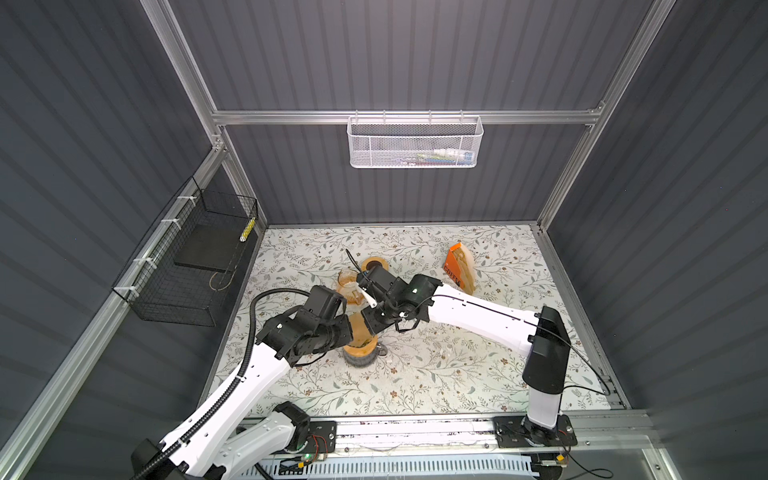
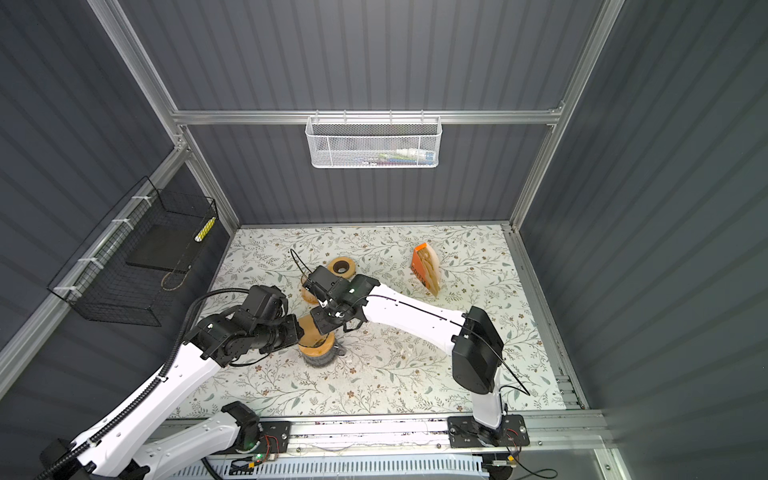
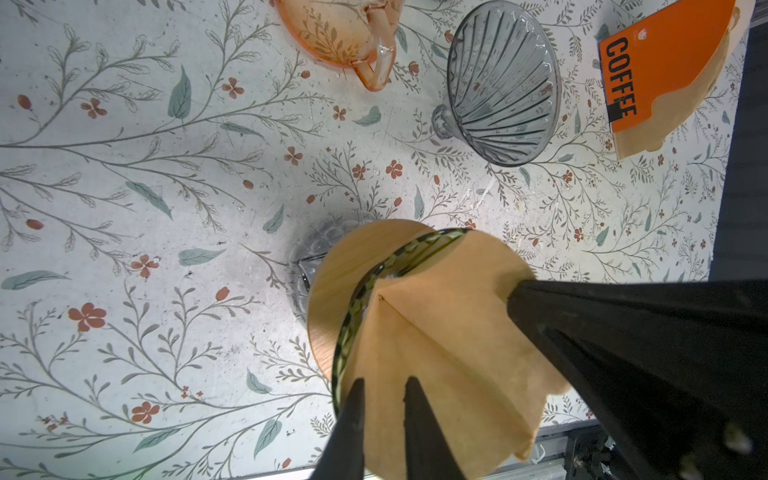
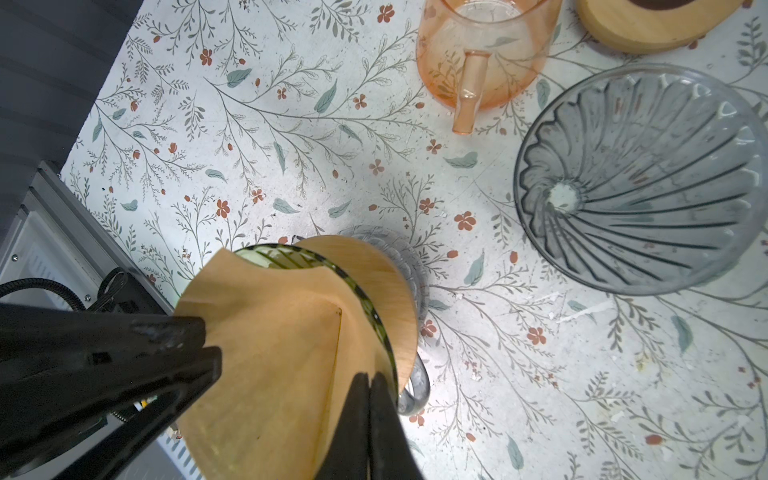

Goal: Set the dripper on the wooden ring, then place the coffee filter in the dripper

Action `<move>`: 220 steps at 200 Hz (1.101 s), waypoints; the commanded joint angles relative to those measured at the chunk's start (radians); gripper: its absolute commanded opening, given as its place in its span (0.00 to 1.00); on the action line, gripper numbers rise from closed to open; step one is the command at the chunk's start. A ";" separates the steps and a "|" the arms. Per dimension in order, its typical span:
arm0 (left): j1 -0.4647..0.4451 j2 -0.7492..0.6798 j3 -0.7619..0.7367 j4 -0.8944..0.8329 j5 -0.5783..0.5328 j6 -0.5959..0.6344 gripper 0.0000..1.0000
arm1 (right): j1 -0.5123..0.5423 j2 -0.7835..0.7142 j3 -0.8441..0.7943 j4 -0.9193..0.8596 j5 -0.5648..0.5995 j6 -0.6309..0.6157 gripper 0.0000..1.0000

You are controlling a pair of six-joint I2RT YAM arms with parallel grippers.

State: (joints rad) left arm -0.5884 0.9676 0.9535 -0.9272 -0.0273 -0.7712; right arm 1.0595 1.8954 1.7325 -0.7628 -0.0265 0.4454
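Note:
A brown paper coffee filter [image 3: 449, 353] [image 4: 282, 353] is spread open over the dripper [image 3: 328, 291] [image 4: 395, 291]. The dripper is green ribbed glass with a wooden collar and stands on a grey glass server [image 4: 415, 266] at mid-table [image 1: 360, 348] [image 2: 318, 349]. The filter's lower part lies inside the green rim; how deep it sits is hidden. My left gripper [image 3: 384, 380] [image 4: 212, 345] holds one side of the filter's edge, jaws slightly apart. On the opposite side, my right gripper [image 4: 369, 376] [image 3: 513, 295] is pinched shut on the edge. In both top views the wrists cover most of the filter [image 1: 357, 328] [image 2: 309, 326].
A second, grey ribbed glass dripper [image 3: 503, 83] [image 4: 640, 178] lies on its side just behind. A pink glass pitcher [image 3: 345, 33] [image 4: 482, 54] and a wooden ring [image 1: 374, 264] [image 2: 341, 268] stand behind it. An orange pack of filters [image 1: 459, 268] [image 3: 665, 70] leans at the back right.

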 commanded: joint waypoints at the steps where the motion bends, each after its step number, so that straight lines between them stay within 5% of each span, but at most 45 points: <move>1: -0.002 -0.005 -0.019 -0.036 -0.013 -0.002 0.20 | 0.001 0.025 0.016 -0.034 0.017 0.007 0.07; 220: -0.002 0.008 -0.012 -0.023 -0.013 0.003 0.20 | 0.010 0.051 0.039 -0.061 0.048 -0.012 0.07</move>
State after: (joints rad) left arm -0.5884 0.9714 0.9512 -0.9199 -0.0269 -0.7712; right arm 1.0698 1.9236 1.7485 -0.7685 -0.0135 0.4435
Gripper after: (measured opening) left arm 0.200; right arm 0.067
